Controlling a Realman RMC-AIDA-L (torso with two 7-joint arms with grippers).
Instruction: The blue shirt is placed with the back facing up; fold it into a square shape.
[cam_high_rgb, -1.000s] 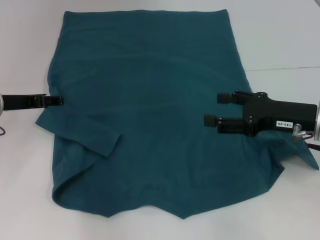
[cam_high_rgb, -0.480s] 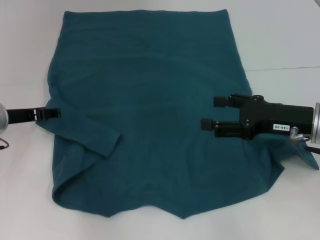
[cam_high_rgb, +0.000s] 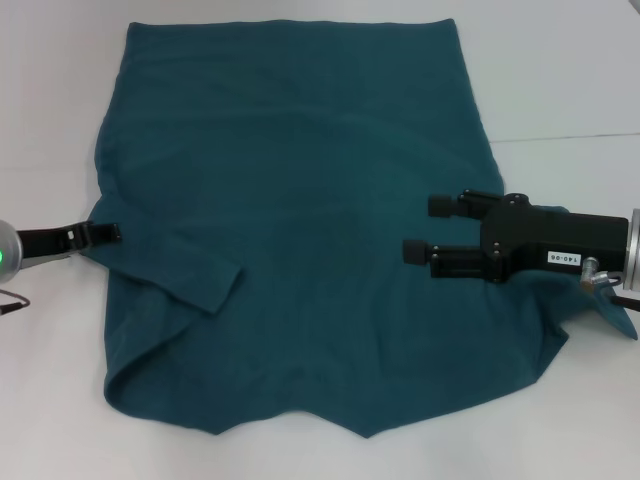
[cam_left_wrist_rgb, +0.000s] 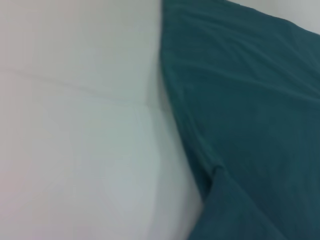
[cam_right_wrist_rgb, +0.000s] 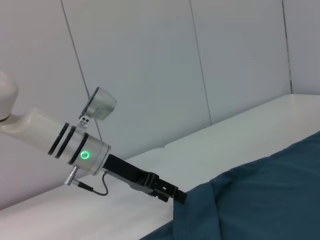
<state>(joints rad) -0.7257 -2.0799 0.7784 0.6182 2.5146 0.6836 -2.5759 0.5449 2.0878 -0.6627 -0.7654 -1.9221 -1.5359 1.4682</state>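
Teal blue shirt (cam_high_rgb: 300, 220), one; left gripper (cam_high_rgb: 108, 235) at its sleeve edge, grip unreadable; right gripper (cam_high_rgb: 425, 228) spread wide, empty, above.

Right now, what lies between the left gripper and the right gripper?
In the head view, only the blue shirt lies between them: the left gripper is at its left edge, and the right gripper, its fingers apart, is over its right side.

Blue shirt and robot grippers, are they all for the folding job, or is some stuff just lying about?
For the job:
- the blue shirt, spread flat
- the left gripper, at the shirt's left edge
- the right gripper, open above the shirt's right side

Just there:
- the white table under it all
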